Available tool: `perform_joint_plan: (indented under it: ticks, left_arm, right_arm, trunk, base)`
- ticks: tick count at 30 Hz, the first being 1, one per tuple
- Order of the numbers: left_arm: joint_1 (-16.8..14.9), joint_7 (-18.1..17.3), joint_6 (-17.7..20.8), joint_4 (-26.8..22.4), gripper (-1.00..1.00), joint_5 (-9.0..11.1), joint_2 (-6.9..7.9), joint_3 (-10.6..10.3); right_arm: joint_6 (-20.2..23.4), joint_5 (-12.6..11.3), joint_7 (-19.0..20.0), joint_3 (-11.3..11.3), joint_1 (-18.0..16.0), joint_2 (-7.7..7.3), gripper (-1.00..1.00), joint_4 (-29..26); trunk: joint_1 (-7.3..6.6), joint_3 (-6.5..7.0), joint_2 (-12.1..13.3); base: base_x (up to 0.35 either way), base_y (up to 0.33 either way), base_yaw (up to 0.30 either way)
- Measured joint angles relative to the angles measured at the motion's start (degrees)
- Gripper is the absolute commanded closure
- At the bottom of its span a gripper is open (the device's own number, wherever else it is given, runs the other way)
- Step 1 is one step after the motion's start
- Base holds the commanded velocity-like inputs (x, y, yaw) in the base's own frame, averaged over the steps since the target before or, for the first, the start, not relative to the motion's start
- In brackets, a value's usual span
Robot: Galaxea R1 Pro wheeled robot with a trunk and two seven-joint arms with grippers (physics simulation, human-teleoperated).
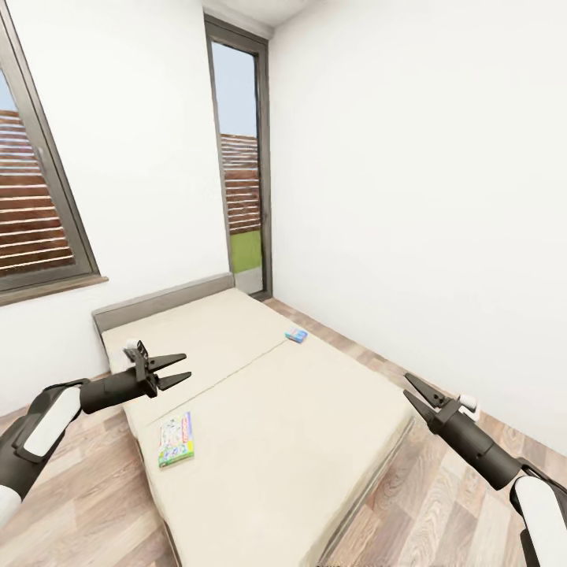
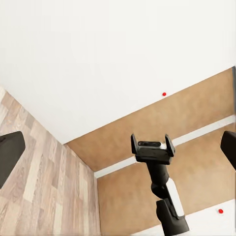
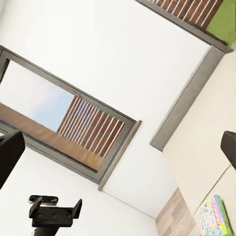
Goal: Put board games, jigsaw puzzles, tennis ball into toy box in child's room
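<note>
Both board games are lying untouched on the wide beige mattress bed (image 1: 315,425), so I judge the task as barely begun, with the toy box and table yet to come. The flat green-and-white board game box (image 1: 176,439) is sitting at seven o'clock, its long axis pointing roughly twelve to six; the small blue-and-white game box (image 1: 296,335) is resting at twelve. The left gripper (image 1: 179,370) and right gripper (image 1: 413,394) are both hovering with jaws spread wide, carrying nothing.
</note>
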Motion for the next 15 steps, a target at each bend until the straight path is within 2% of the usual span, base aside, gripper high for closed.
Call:
perform_joint_plan:
  ticks: [6, 15]
  left_arm:
    - [0.03, 0.01, 0.0, 0.0, -1.0, -0.01, -0.04, 0.0]
    - [0.01, 0.01, 0.0, -0.01, -1.0, -0.01, -0.04, 0.0]
  right_arm:
    - [0.0, 0.0, 0.0, 0.0, 0.0, 0.0, -1.0, 0.01]
    - [0.0, -0.01, 0.01, 0.0, 0.0, -0.01, -1.0, 0.01]
  trunk:
    - [0.0, 0.0, 0.0]
    - [0.01, 0.0, 0.0]
  base:
    - [-0.03, 0.094, -0.278]
    - [-0.076, 0.22, -0.278]
